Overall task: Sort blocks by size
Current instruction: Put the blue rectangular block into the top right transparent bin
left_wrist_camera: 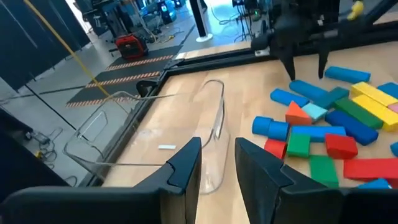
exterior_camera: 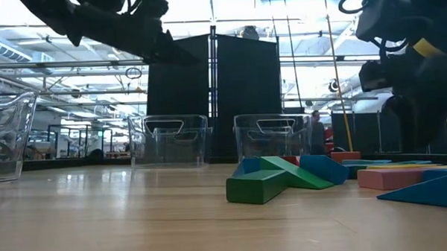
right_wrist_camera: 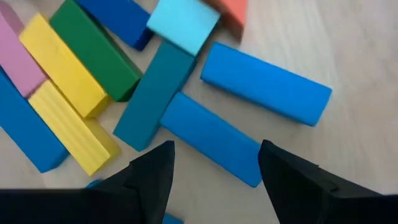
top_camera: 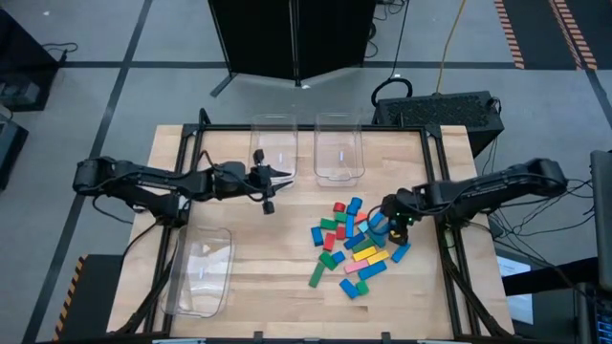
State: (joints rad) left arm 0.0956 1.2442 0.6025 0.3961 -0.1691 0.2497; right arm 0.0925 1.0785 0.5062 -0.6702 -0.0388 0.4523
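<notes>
Blue block (right_wrist_camera: 211, 138) lies on table directly ahead of right gripper (right_wrist_camera: 214, 167), inside block pile (top_camera: 354, 244). Fingers open, empty, straddling block's near end; long axis diagonal across finger gap. Left gripper (top_camera: 277, 178) distant, near clear bin (top_camera: 273, 143), slightly parted, empty.

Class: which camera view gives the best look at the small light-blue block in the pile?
The right wrist view: the light-blue block is close, lying against the end of a teal block. The left wrist and high views show it smaller; in the low view I cannot pick it out.
</notes>
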